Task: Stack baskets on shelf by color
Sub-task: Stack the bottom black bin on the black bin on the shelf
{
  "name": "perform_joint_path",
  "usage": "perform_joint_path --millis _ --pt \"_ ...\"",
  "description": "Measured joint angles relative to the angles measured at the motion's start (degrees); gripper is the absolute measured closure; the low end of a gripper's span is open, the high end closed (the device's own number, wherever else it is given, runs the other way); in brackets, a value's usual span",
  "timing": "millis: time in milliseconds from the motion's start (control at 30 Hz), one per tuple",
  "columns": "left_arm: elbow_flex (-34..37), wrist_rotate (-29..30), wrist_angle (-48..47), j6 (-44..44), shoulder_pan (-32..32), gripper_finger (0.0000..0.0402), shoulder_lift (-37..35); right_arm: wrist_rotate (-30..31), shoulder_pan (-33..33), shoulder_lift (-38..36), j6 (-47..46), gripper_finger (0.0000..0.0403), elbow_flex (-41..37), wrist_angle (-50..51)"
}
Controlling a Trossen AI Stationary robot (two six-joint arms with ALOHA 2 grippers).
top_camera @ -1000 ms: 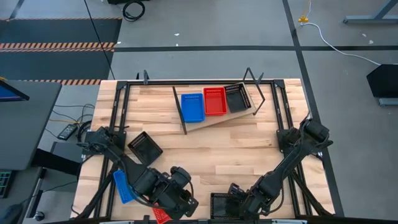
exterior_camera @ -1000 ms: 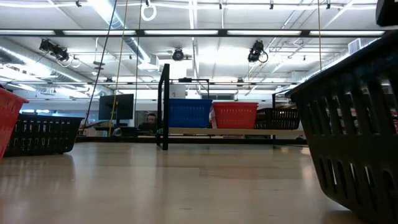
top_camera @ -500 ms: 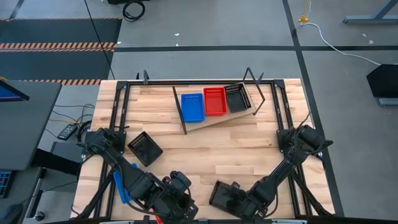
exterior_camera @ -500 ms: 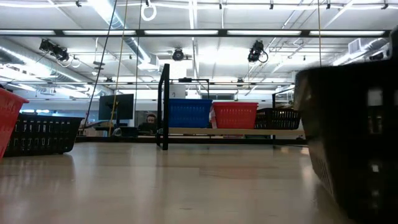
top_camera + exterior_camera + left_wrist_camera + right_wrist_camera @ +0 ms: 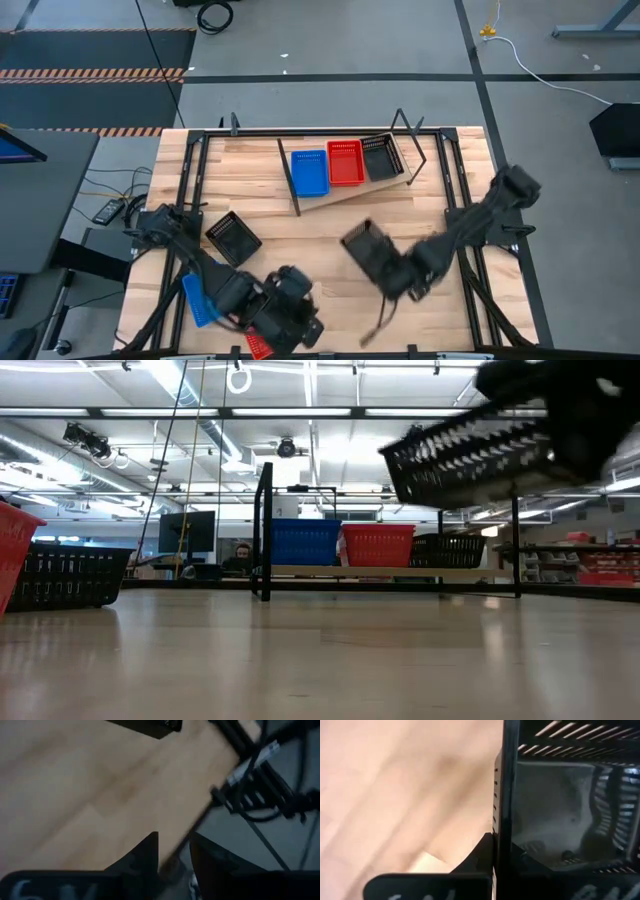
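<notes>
Black basket (image 5: pixel 366 246) is up off the tabletop (image 5: pixel 330 225) in the high view, pinched by its rim in the right gripper (image 5: pixel 398 272), mid-table and short of the shelf (image 5: pixel 345 190). On that slanted shelf sit one blue basket (image 5: pixel 309 172), one red basket (image 5: pixel 345 161) and one black basket on the shelf (image 5: pixel 382 156), so we'd carry ours to the right-hand end and nest it squarely into the black one. The left gripper (image 5: pixel 290 318) waits at the near edge beside a loose red basket on the table (image 5: pixel 197 299); another spare black basket (image 5: pixel 232 238) lies further left.

Low view: our carried basket (image 5: pixel 470 455) hangs tilted, well above the shelf row. We'd level it before lowering.

Left wrist view: fingers (image 5: pixel 145 857) stand a bit apart with nothing between them.

Right wrist view: the fingers are clamped on the basket wall (image 5: pixel 502 800), a thin edge grip, so we'd move slowly.
</notes>
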State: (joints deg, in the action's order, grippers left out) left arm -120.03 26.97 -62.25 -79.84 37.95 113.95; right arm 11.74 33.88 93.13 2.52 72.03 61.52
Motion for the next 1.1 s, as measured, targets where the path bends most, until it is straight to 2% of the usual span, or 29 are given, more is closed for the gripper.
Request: perform_joint_path --millis 133,267,533,633,867,1100 --pt "0.0 1.4 4.3 9.4 -3.5 0.0285 0.0 1.0 -8.2 -8.4 0.0 0.0396 0.0 3.6" --pt "0.0 0.8 12.3 24.4 -7.4 0.0285 0.0 1.0 -17.9 -14.7 2.4 0.0398 0.1 6.5" --pt "0.0 -10.5 18.2 44.5 -18.7 0.0285 -3.5 -0.7 -36.5 -19.1 13.5 0.0397 0.1 9.3" --pt "0.0 -12.2 17.4 50.4 -22.0 0.0285 -6.6 -1.4 -41.6 -19.4 18.4 0.0397 0.1 8.8" --pt "0.0 -15.2 17.8 58.9 -28.8 0.0285 -12.1 -5.5 -50.4 -17.5 29.0 0.0397 0.1 6.9" --pt "0.0 -17.2 17.4 59.7 -32.1 0.0285 -13.4 -6.9 -56.8 -13.4 34.0 0.0397 -1.5 5.5"
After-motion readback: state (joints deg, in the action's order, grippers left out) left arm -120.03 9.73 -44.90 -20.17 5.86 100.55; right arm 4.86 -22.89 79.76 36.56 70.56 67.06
